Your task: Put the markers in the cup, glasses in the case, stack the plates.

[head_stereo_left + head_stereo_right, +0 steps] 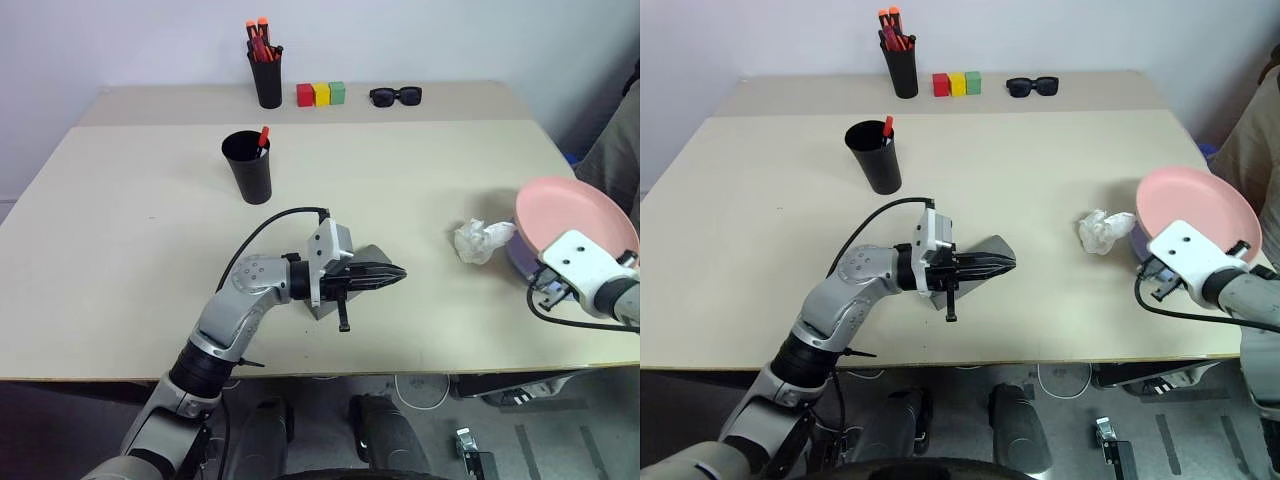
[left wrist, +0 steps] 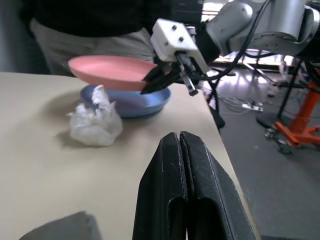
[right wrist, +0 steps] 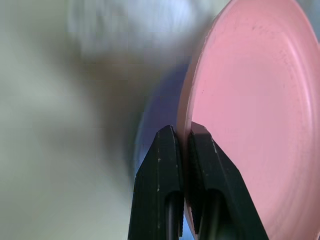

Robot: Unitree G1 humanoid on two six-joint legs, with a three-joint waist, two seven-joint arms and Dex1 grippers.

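Two plates at the tabletop's right edge: your right gripper (image 3: 182,137) pinches the pink plate (image 1: 575,215) by its rim, over the blue plate (image 2: 132,100). Light, stiff, slippery, so stay rim-clamped. Left gripper (image 2: 179,142) clenched, empty.

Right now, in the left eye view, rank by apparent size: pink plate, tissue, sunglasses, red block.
1. Pink plate, though nearer the camera.
2. Tissue.
3. Sunglasses, farther back, so true size is unsure.
4. Red block.

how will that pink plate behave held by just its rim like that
The pink plate looks stiff: it stays flat, pinched at one edge by the right gripper. Probably light plastic. It could slip or tilt, gripped off-centre over the blue plate.
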